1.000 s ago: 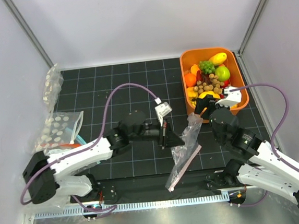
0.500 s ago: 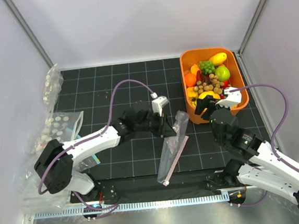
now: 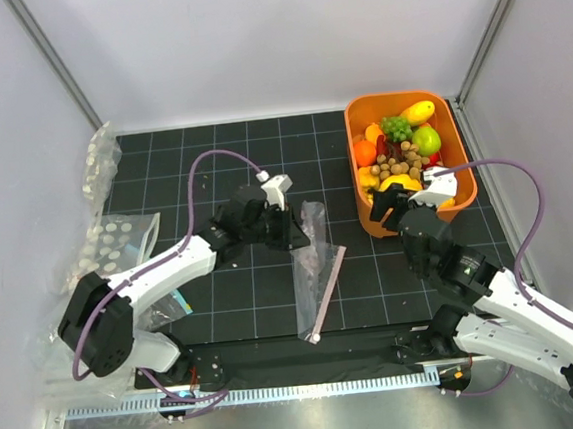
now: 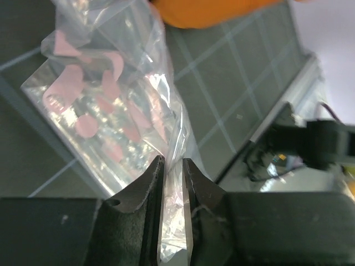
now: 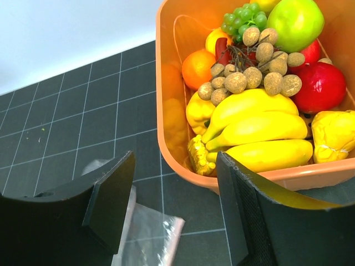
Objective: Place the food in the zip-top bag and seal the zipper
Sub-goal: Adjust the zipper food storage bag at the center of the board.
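Top external view: bag lies empty at centre frame; my left claw straddles its upper end, grip impossible to tell; my right claw, released, must fetch fruit next.

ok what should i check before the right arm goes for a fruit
1. Right gripper open and empty: ok.
2. Bananas reachable: ok, they lie in the tub just ahead of it.
3. Left gripper gripping the bag: cannot tell; film sits in a narrow gap between its jaws.
4. Bag mouth held open: not ok, only the bag's lower part lies on the mat.
5. Zipper unsealed: cannot tell.
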